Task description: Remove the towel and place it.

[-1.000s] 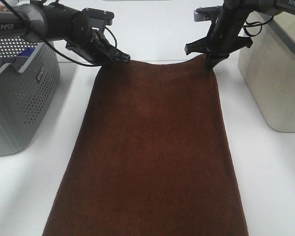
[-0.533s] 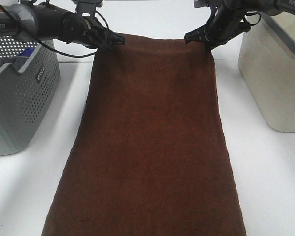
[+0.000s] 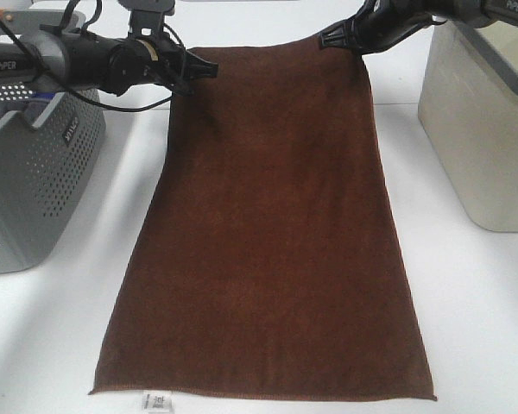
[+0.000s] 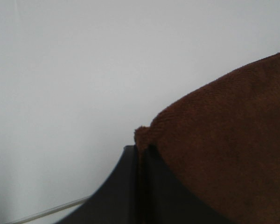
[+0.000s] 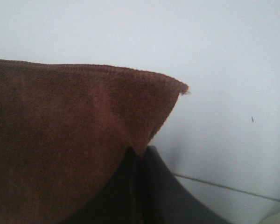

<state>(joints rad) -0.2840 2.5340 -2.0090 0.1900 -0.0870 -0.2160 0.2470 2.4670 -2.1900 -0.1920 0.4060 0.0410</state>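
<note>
The dark brown towel [image 3: 272, 224] hangs stretched from its two far corners down onto the white table [image 3: 475, 310]. Its near short edge lies on the table, with a small white tag [image 3: 157, 402] at the near left. My left gripper [image 3: 205, 67] is shut on the far left corner; in the left wrist view the corner [image 4: 144, 135] sticks out between the closed fingers [image 4: 126, 186]. My right gripper [image 3: 330, 38] is shut on the far right corner; the right wrist view shows the towel [image 5: 70, 130] pinched in its closed jaws.
A grey perforated basket [image 3: 34, 164] stands at the left with blue contents [image 3: 17, 95] inside. A beige bin [image 3: 483, 121] stands at the right. Black cables run along the left arm [image 3: 69, 56].
Both grippers have risen and moved away from the camera with the towel's far corners. The towel has been dragged back, so its near edge and tag now show on the table.
</note>
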